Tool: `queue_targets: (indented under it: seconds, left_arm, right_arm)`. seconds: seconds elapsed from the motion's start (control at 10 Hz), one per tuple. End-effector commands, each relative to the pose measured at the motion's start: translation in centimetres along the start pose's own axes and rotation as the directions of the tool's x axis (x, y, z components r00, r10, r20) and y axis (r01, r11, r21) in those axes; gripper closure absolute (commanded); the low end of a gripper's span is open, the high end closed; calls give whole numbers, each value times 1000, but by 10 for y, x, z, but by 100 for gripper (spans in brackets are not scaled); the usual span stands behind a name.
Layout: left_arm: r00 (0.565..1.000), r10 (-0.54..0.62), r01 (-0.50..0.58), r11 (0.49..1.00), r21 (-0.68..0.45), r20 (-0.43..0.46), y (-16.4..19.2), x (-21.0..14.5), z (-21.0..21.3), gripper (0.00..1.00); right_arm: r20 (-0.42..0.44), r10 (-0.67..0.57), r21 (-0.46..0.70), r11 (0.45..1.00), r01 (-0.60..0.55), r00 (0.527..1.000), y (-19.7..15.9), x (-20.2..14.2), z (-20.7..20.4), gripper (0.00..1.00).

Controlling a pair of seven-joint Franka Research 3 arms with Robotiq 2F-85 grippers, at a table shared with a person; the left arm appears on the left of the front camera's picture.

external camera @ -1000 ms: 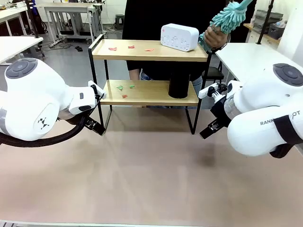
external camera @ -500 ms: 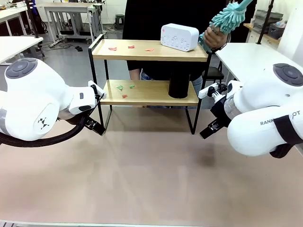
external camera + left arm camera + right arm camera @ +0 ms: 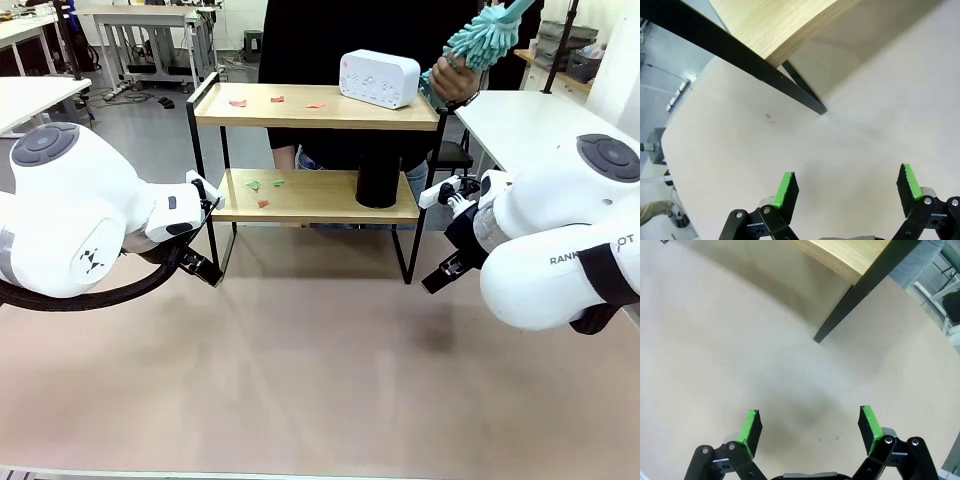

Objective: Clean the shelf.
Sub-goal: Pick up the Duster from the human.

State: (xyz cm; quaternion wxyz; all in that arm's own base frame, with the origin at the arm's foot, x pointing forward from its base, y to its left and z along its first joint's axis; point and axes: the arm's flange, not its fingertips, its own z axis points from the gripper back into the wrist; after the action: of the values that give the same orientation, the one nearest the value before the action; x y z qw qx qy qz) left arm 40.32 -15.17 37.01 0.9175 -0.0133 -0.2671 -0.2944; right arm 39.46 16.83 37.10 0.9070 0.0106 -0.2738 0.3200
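Note:
The shelf (image 3: 310, 195), two light wooden boards in a black frame, stands at the far middle of the table. Red paper scraps (image 3: 238, 103) lie on its top board beside a white box (image 3: 379, 78). Green and red scraps (image 3: 254, 185) and a black cylinder (image 3: 378, 175) sit on the lower board. A person behind it holds a teal duster (image 3: 482, 36) up at the right. My left gripper (image 3: 846, 187) is open above the table by the shelf's left leg (image 3: 802, 92). My right gripper (image 3: 810, 430) is open near the right leg (image 3: 840, 315).
Both white arms hang low at the table's sides, left arm (image 3: 70, 215) and right arm (image 3: 560, 245). The beige table top (image 3: 320, 370) spreads in front of the shelf. White tables stand at the left (image 3: 30, 100) and right (image 3: 530, 120).

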Motion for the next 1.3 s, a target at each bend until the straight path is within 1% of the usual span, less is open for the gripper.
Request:
queue_targets:
  seconds: [0.0, 0.1, 0.2, 0.3, 0.4, 0.5, 0.6, 0.7, 0.8, 0.9, 1.0, 1.1, 1.2]
  left_arm:
    - [1000, 0, 0, 1000, 0, 0, 0, 0, 0, 0]
    - [994, -31, 15, 990, -142, -106, 3, 1, 19, 0]
    - [979, -87, 8, 923, -384, -187, 5, -5, 41, 0]
    - [966, -70, -57, 880, -472, -247, 11, -15, 59, 0]
    - [962, -78, -89, 818, -569, -263, 19, -27, 79, 0]
    - [977, -58, -87, 772, -630, -206, 33, -40, 104, 0]
    - [994, 18, -86, 713, -695, -105, 58, -56, 131, 0]
    - [988, 153, -114, 665, -738, -15, 91, -72, 165, 0]
    - [922, 379, -188, 609, -770, 75, 136, -93, 197, 0]
    - [764, 623, -253, 530, -809, 169, 189, -127, 226, 0]
    - [612, 759, -308, 486, -818, 221, 221, -162, 238, 0]
    - [474, 851, -353, 420, -836, 227, 243, -195, 240, 0]
    - [370, 907, -418, 354, -837, 200, 256, -223, 227, 0]
  right_arm:
    - [0, 0, 0, 1000, 0, 1000, 0, 0, 0, 0]
    - [-114, -39, 99, 994, 51, 993, -1, 4, 6, 0]
    - [-297, -85, 195, 970, 147, 951, -2, -4, 14, 0]
    - [-384, -155, 270, 924, 271, 910, -5, -16, 31, 0]
    - [-404, -225, 349, 858, 377, 887, -10, -33, 57, 0]
    - [-364, -310, 428, 782, 453, 878, -24, -55, 88, 0]
    - [-283, -389, 542, 690, 481, 877, -48, -86, 125, 0]
    - [-221, -495, 615, 598, 514, 840, -73, -117, 163, 0]
    - [-169, -604, 671, 508, 540, 779, -99, -149, 202, 0]
    - [-96, -703, 720, 439, 537, 705, -128, -188, 236, 0]
    - [-64, -780, 740, 382, 554, 623, -149, -223, 252, 0]
    - [-46, -851, 765, 307, 566, 523, -165, -258, 260, 0]
    - [-29, -911, 782, 235, 577, 411, -178, -294, 262, 0]
